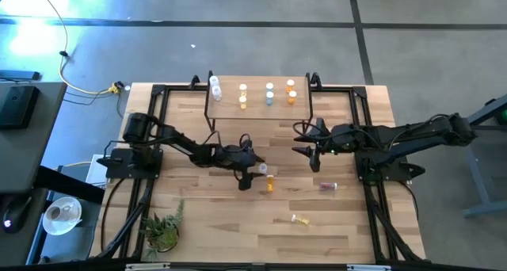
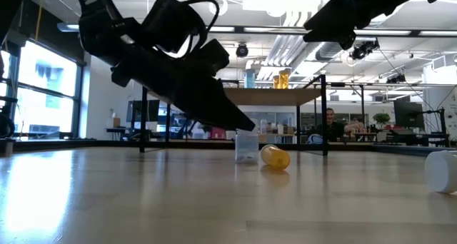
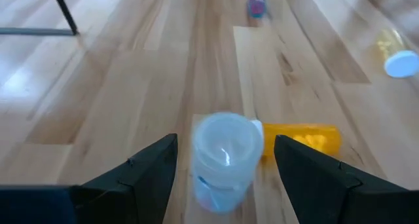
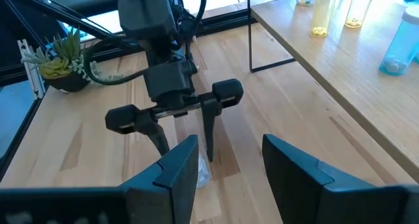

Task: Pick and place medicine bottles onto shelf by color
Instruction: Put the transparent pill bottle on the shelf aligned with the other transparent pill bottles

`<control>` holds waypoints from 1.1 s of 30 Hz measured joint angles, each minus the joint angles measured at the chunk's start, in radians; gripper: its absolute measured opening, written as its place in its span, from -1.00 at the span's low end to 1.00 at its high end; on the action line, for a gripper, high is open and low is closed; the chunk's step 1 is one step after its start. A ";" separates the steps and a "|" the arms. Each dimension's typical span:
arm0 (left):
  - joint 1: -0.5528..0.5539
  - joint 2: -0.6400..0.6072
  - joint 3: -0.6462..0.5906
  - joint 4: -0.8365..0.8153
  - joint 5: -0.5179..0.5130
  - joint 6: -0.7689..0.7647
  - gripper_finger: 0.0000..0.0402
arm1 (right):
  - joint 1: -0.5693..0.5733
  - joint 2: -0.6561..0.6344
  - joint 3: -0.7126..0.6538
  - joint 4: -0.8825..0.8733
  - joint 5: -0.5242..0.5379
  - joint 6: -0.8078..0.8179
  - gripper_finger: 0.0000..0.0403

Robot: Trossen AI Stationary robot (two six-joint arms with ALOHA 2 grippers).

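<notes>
I have the left gripper (image 3: 226, 178) spread around an upright clear bottle (image 3: 224, 160), orange bottle (image 3: 302, 138) lying just beside it. Closing off-centre could tip it. Right gripper (image 4: 229, 165) waits, empty, half spread.

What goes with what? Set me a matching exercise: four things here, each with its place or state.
1 clear, white-capped cylindrical pill bottle
2 amber-orange plastic pill bottle
3 small green potted plant
4 right hand

a open, empty
b lying on its side
c upright inside the open left hand
d table corner, left arm's side

Pairs: 1-c, 2-b, 3-d, 4-a
</notes>
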 joint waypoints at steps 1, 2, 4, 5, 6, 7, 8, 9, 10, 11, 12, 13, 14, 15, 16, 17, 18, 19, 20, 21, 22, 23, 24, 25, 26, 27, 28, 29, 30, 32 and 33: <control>0.000 0.002 0.003 0.001 -0.006 0.000 0.21 | 0.000 0.000 0.000 -0.002 0.000 0.000 -0.20; 0.000 0.003 0.003 0.001 -0.009 -0.004 0.21 | 0.000 0.000 0.000 -0.004 0.000 0.002 -0.20; 0.001 0.003 0.003 0.001 -0.013 -0.016 0.21 | 0.000 0.000 0.000 -0.006 0.000 0.002 -0.20; 0.001 0.003 0.003 0.001 -0.013 -0.017 0.20 | 0.000 0.000 0.000 -0.007 0.000 0.001 -0.20; 0.001 0.003 0.003 0.001 -0.013 -0.019 0.19 | 0.000 0.000 0.000 -0.007 0.000 0.000 -0.20; 0.001 0.003 0.003 0.001 -0.013 -0.018 0.16 | 0.000 0.000 0.000 -0.007 0.000 -0.002 -0.20; 0.001 0.003 0.003 0.001 -0.013 -0.016 0.13 | 0.000 0.000 0.000 -0.007 0.000 -0.006 -0.20; 0.001 0.003 0.003 0.001 -0.013 -0.016 0.09 | 0.000 0.000 0.000 -0.007 0.000 -0.011 -0.20; 0.001 0.003 0.003 0.001 -0.013 -0.016 0.04 | 0.000 0.000 0.000 -0.007 0.000 -0.016 -0.20; 0.001 0.003 0.003 0.001 -0.010 -0.016 -0.02 | 0.000 0.000 0.000 -0.007 0.000 -0.020 -0.20; 0.001 0.003 0.003 0.001 -0.008 -0.016 -0.08 | 0.000 0.000 0.000 -0.007 0.000 -0.023 -0.20; 0.001 0.003 0.003 0.001 -0.005 -0.016 -0.14 | 0.000 0.000 0.000 -0.007 0.000 -0.023 -0.20; 0.000 0.003 0.003 0.001 -0.005 -0.015 -0.20 | 0.000 0.000 0.000 -0.008 0.000 -0.023 -0.20; 0.000 0.003 0.003 0.001 -0.004 -0.010 -0.26 | 0.000 0.000 0.000 -0.008 0.000 -0.023 -0.20; 0.000 0.003 0.003 0.001 -0.002 -0.008 -0.31 | 0.000 0.000 0.000 -0.008 0.000 -0.023 -0.20; 0.000 0.003 0.003 0.001 -0.002 -0.008 -0.35 | 0.000 0.000 0.000 -0.010 0.000 -0.023 -0.20; 0.000 0.003 0.003 0.001 -0.002 -0.008 -0.38 | 0.000 0.000 0.000 -0.015 0.000 -0.023 -0.20; 0.000 0.003 0.003 0.000 -0.002 -0.008 -0.40 | 0.000 0.000 0.000 -0.021 0.000 -0.023 -0.20; 0.000 0.001 0.003 -0.003 -0.002 -0.010 -0.41 | 0.000 0.000 0.000 -0.026 0.000 -0.023 -0.20; 0.000 -0.004 0.003 -0.012 -0.001 -0.015 -0.41 | 0.000 0.000 0.000 -0.030 0.000 -0.023 -0.20; 0.000 -0.007 0.003 -0.017 0.005 -0.016 -0.40 | 0.000 0.000 0.000 -0.034 0.000 -0.023 -0.20; 0.000 -0.011 0.003 -0.020 0.009 -0.016 -0.37 | 0.000 0.000 0.000 -0.038 0.000 -0.023 -0.20; 0.000 -0.022 0.002 -0.035 0.010 -0.017 -0.34 | 0.000 0.000 0.000 -0.040 0.000 -0.023 -0.20; 0.000 -0.036 0.001 -0.046 0.009 -0.017 -0.32 | 0.000 0.000 0.000 -0.040 0.000 -0.023 -0.20; 0.000 -0.052 0.002 -0.052 0.009 -0.016 -0.29 | 0.000 0.000 0.000 -0.041 -0.001 -0.023 -0.20; 0.000 -0.068 0.002 -0.064 0.009 -0.016 -0.28 | 0.000 0.000 0.000 -0.045 0.000 -0.023 -0.20; 0.000 -0.085 0.002 -0.087 0.007 -0.016 -0.27 | 0.000 0.000 0.000 -0.048 -0.001 -0.023 -0.20; 0.000 -0.104 0.002 -0.116 0.005 -0.016 -0.27 | 0.000 0.000 0.000 -0.049 -0.001 -0.023 -0.20; 0.000 -0.124 0.001 -0.136 0.005 -0.016 -0.28 | 0.000 0.000 0.000 -0.051 -0.001 -0.023 -0.20; 0.000 -0.178 0.001 -0.189 0.005 -0.015 -0.31 | 0.000 0.000 0.000 -0.054 -0.001 -0.023 -0.20; 0.000 -0.205 0.001 -0.213 0.004 -0.013 -0.33 | 0.000 0.000 0.000 -0.053 -0.001 -0.023 -0.20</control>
